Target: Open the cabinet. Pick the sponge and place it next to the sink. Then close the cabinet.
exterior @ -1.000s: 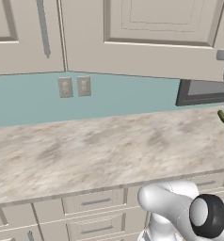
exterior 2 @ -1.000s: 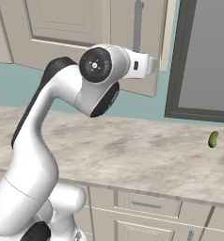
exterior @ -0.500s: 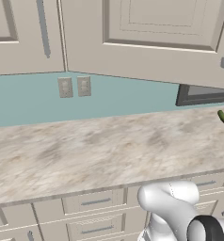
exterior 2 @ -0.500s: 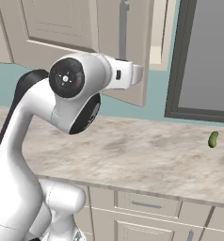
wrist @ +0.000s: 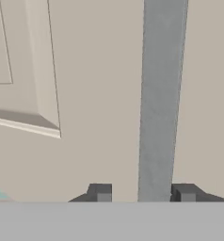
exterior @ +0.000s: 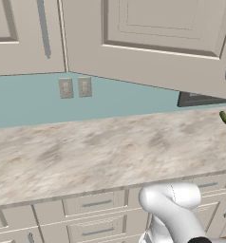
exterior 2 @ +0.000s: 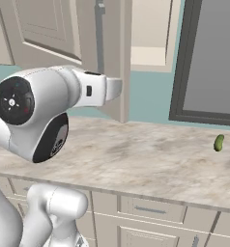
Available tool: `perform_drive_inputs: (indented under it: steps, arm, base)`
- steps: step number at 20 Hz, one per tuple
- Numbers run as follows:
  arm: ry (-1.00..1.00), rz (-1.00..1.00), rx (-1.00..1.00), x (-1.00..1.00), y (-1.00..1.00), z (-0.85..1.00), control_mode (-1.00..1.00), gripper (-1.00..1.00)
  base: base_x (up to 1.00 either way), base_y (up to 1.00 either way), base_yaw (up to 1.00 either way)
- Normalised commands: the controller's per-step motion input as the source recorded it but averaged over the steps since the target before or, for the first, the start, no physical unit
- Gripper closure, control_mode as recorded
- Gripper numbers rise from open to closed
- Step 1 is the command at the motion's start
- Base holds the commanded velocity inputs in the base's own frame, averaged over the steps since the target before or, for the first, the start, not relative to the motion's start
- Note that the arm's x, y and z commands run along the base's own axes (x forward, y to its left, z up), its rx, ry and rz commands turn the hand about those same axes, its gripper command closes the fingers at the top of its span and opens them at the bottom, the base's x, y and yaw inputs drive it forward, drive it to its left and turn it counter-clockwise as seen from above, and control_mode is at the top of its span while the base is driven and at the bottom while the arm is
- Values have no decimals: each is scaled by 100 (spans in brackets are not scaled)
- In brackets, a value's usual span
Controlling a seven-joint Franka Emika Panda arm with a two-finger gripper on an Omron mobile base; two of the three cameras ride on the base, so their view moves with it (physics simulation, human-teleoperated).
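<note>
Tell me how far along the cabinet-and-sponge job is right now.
Early stage. Done: the cabinet door is swung partly out from the wall. In hand: the hand sits at the door's grey bar handle, one fingertip on each side of it. Left: finish opening, find the sponge, set it next to the sink, and close the door. A small green pickle-like thing lies on the counter.
</note>
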Motion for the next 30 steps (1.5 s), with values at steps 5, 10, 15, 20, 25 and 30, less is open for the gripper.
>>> perform_drive_inputs:
  steps: [5, 10, 15, 20, 25, 30]
  arm:
    - [0, 0, 0, -21, 22, 1, -100, 100]
    - [0, 0, 0, 0, 0, 0, -100, -100]
    - [0, 0, 0, -4, 0, 0, -100, -100]
    - [0, -2, 2, -77, -1, 1, -100, -100]
    - [0, -13, 8, -91, -24, 6, -100, -100]
    - [0, -29, 17, -69, -43, 1, -100, -100]
  base:
    - [0, 0, 0]
    - [0, 0, 0]
    - [0, 0, 0]
    - [0, 0, 0]
    - [0, 0, 0]
    - [0, 0, 0]
